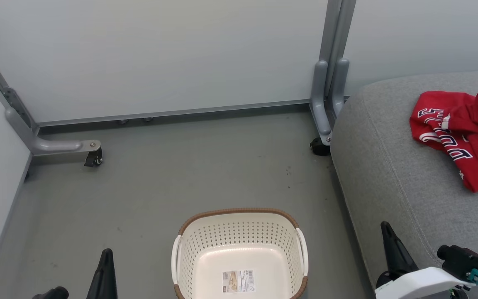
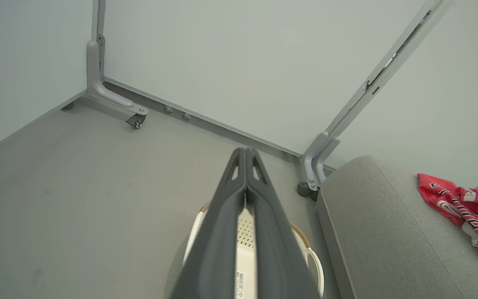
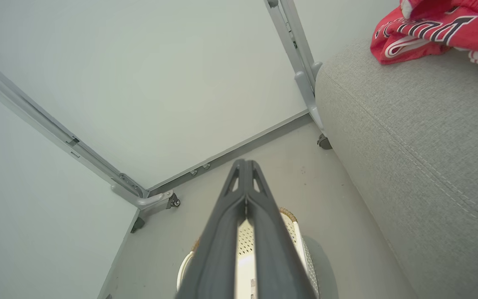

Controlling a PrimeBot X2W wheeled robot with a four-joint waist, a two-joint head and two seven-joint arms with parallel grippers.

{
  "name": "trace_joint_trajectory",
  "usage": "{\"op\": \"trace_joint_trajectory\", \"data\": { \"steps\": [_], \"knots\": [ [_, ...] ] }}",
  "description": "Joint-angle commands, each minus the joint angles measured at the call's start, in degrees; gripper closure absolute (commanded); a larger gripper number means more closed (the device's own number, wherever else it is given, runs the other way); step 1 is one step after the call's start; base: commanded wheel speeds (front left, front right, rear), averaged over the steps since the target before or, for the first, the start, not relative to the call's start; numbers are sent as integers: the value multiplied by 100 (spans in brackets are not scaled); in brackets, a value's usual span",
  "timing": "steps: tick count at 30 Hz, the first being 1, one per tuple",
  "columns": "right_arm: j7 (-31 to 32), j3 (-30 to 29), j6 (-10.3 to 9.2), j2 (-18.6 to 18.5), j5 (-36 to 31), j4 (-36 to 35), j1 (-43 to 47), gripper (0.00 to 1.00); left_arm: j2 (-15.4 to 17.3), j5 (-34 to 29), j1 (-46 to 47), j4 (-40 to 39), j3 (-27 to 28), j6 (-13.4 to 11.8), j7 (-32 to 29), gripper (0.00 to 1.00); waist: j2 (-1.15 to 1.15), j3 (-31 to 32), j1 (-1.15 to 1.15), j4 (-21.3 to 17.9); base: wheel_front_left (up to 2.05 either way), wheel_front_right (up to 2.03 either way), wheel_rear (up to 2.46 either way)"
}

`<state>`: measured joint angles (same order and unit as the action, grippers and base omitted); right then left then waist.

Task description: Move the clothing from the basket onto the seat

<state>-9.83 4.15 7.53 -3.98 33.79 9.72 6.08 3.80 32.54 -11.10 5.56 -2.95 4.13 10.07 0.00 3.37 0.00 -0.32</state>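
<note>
- Left gripper: the two dark fingers are pressed together along their length with nothing between them. It hangs above the floor, pointing over the basket's far end.
- Right gripper: fingers likewise closed on each other and holding nothing. It sits just beside the seat's front edge, off to the basket's right.
- Basket: on the grey floor between the two grippers, just beside the seat. The part of its cream bottom in view carries a label sticker and no cloth. Its near end is cut off by the head view's lower edge.
- Seat: large grey cushion to the right.
- Clothing: a crumpled red heap on top of the seat, well back from its front edge, lettering up, well apart from the basket. It runs off the right edge, and I cannot separate it into two pieces with certainty.
- Step, as judged: the transfer looks finished, with arms parked and hands empty.
- Next move, as judged: no grasp is called for. At most, check the basket's hidden near end. If anything red lies there, the fingers must part before reaching down inside.
</note>
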Motion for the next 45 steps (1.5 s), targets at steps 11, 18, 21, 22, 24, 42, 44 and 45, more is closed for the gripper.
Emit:
{"op": "trace_joint_trajectory", "data": {
  "steps": [11, 18, 21, 22, 24, 42, 44, 45],
  "knots": [
    [232, -135, -2, -53, 1142, 15, -350, 100, 93, 1168, 441, 80, 106, 94, -224, 100, 0, -41, 0, 4, 0, 0, 0],
    [354, -199, -2, -66, 1687, 56, -446, 100, 109, 1733, 584, 152, 157, 119, -344, 100, 0, -65, 0, 6, 0, 0, 0],
    [410, -228, -2, -70, 1921, 72, -496, 100, 114, 1975, 644, 187, 180, 134, -396, 100, 0, -76, 0, 7, 0, 0, 0],
    [428, -238, -2, -72, 2003, 79, -508, 100, 116, 2059, 666, 200, 188, 138, -415, 100, 0, -80, 0, 8, 0, 0, 0],
    [462, -257, -2, -75, 2148, 91, -526, 100, 120, 2202, 708, 222, 203, 147, -448, 100, 0, -87, 0, 8, 0, 0, 0],
    [747, -421, -2, -82, 3323, 188, -739, 100, 134, 3414, 1026, 401, 334, 203, -739, 100, 0, -150, 0, 14, 0, 0, 0],
    [778, -439, -2, -83, 3443, 196, -769, 100, 134, 3535, 1059, 420, 349, 209, -764, 100, 0, -157, 0, 14, 0, 0, 0],
    [796, -448, -2, -82, 3507, 199, -786, 100, 135, 3595, 1073, 431, 358, 213, -783, 100, 0, -161, 0, 15, 0, 0, 0]
  ]
}}
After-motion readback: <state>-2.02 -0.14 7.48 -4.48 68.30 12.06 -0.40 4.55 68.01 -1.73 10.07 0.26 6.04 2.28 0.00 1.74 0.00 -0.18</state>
